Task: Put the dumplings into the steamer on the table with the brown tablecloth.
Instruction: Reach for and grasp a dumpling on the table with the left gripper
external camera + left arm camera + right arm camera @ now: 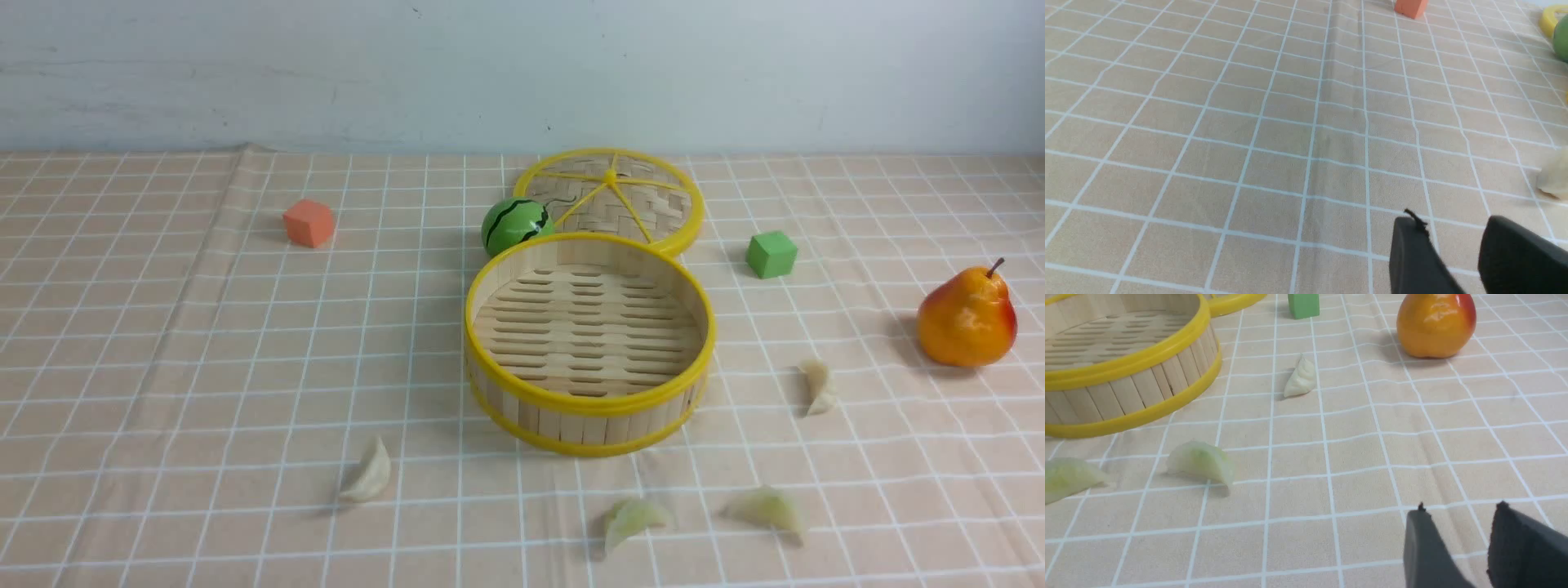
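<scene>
Steamer (589,343): upright at mid-bench (163,367), holding nothing.
Dumplings: all four lie on the cloth outside the steamer. The left dumpling (367,474) is off its near-left side. The front dumpling (635,518) and the front-right dumpling (767,510) are before its near wall. The right dumpling (819,386) is just off its right wall.
Left claw (1451,222): jaws apart, nothing between them, low over bare cloth.
Right claw (1459,510): jaws apart, nothing between them, low over bare cloth.
Bearing, left: the left dumpling shows only at the edge of the left wrist view. It is ahead of the claw and off toward the steamer side, near but apart.
Bearing, right: the front-right dumpling lies ahead of the right claw, toward the steamer side, well apart.
Long axis: the front-right dumpling lies broadly across the bench. Judged to run along the jaws' closing line, so a wrist turn is likely needed.
Nearer arm: judged left for the left dumpling, right for the other three.
Progress: none placed.
</scene>
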You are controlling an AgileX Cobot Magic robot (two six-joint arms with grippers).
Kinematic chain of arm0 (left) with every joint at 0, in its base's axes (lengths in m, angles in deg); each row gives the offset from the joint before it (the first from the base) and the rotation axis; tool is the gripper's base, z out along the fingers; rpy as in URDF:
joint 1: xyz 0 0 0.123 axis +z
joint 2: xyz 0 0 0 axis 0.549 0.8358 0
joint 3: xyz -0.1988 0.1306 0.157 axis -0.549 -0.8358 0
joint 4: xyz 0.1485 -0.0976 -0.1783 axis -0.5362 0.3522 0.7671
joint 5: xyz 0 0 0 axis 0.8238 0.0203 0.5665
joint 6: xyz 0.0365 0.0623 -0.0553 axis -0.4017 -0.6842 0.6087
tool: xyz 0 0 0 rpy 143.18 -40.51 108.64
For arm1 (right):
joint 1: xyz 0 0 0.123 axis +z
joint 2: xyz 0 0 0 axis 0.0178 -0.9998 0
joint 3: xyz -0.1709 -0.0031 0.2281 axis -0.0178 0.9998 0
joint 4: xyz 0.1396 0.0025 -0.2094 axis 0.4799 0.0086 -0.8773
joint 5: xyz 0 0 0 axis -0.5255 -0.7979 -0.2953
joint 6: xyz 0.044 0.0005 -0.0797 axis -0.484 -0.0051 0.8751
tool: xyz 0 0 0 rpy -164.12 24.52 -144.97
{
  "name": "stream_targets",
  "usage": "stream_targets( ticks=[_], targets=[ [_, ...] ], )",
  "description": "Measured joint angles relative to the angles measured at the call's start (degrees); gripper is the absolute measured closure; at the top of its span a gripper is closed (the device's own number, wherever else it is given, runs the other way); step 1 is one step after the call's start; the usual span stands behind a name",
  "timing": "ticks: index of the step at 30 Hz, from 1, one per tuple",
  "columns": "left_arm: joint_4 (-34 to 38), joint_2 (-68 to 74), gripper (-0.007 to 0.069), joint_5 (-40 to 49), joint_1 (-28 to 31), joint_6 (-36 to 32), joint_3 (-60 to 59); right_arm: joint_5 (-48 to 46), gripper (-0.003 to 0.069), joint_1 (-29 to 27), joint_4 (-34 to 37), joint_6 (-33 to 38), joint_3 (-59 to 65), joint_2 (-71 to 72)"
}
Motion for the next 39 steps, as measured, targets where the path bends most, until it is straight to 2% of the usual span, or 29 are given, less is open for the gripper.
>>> stream_targets(
  ticks=[39],
  targets=[
    [0.0,0.0,0.0386,0.0,0.0,0.0,0.0,0.0,0.042,0.0,-1.9,0.0,0.0,0.0]
  ],
)
